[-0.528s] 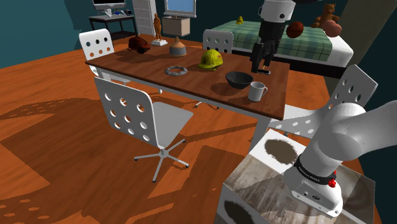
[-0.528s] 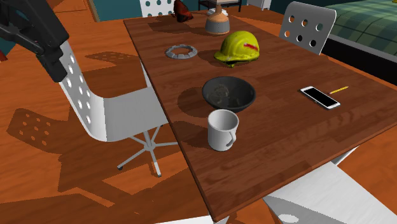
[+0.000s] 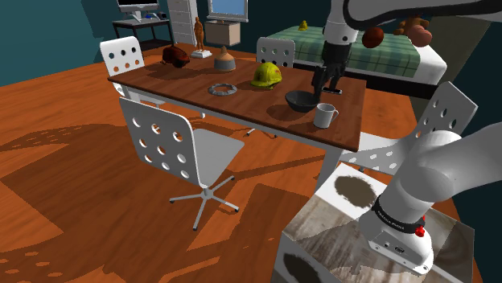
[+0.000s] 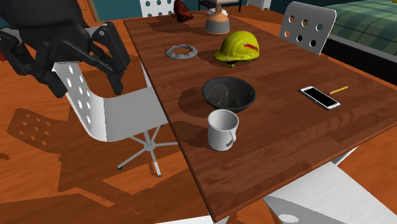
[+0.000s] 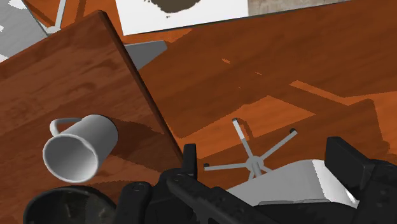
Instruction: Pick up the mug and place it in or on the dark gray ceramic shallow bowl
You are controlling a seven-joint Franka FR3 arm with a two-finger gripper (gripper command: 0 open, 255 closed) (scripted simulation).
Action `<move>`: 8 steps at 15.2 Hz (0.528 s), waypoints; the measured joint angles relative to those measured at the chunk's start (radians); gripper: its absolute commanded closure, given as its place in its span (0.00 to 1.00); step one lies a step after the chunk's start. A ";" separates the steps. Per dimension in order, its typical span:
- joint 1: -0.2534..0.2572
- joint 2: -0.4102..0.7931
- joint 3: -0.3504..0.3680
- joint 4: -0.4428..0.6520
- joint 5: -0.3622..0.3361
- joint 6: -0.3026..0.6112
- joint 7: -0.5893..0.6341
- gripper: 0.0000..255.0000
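Observation:
A white mug (image 3: pixel 325 115) (image 4: pixel 222 129) (image 5: pixel 79 147) stands upright on the brown wooden table (image 4: pixel 286 146), handle toward the table's near edge. Just behind it sits the dark grey shallow bowl (image 3: pixel 302 100) (image 4: pixel 229 93) (image 5: pixel 60 207), with nothing in it. My black gripper (image 3: pixel 328 84) (image 4: pixel 89 86) (image 5: pixel 267 167) hangs in the air off to the side of the mug and bowl, touching neither. Its fingers (image 5: pixel 189 159) stand wide apart and hold nothing. In the wrist view the mug lies off to the side of the fingers, which frame the floor and a chair base.
On the table are a yellow hard hat (image 4: pixel 238 48), a grey ring (image 4: pixel 181 51), a phone (image 4: pixel 319 97) and a small vase (image 4: pixel 218 22). White perforated chairs (image 3: pixel 181 149) (image 4: pixel 304 25) stand around it. A bed (image 3: pixel 386 48) lies behind.
The arm has moved only slightly in the shoulder view, leaving the gripper off to the side of the bowl and mug. In the second exterior view the whole open hand has come into sight. Mug and bowl have not moved.

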 measured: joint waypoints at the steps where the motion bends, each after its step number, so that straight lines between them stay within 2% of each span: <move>1: -0.008 0.024 -0.013 -0.004 -0.009 0.028 -0.009 0.00; 8: -0.066 0.171 -0.109 -0.028 -0.067 0.198 -0.076 0.00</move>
